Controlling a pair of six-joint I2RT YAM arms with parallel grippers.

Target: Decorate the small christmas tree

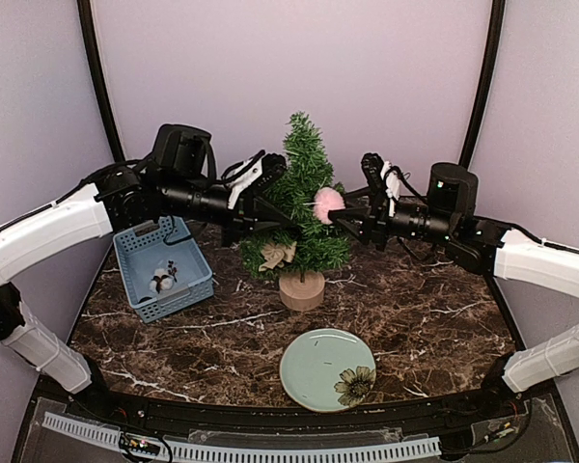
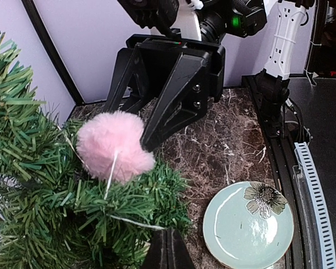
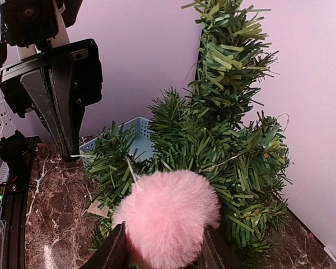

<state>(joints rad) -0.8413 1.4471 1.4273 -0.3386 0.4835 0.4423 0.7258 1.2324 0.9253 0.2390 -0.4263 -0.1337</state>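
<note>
The small christmas tree [image 1: 304, 188] stands mid-table on a light-wood stump [image 1: 301, 290]; a beige bow [image 1: 277, 255] hangs low on it. A fluffy pink pompom [image 1: 327, 204] rests against the tree's right-side branches. My right gripper [image 1: 338, 218] reaches in from the right, and its fingers [image 3: 113, 249] press both sides of the pompom [image 3: 165, 221]. A thin white string [image 2: 109, 174] runs from the pompom [image 2: 113, 147] down over the branches to my left gripper [image 2: 167, 240], which is shut on the string's end. That gripper [image 1: 288, 224] lies across the tree's left side.
A blue slotted basket [image 1: 135, 253] sits at the left with a white ornament [image 1: 162, 280] inside. A pale green plate [image 1: 314, 371] with a flower print lies near the front edge. Dark marble tabletop; curved backdrop wall close behind the tree.
</note>
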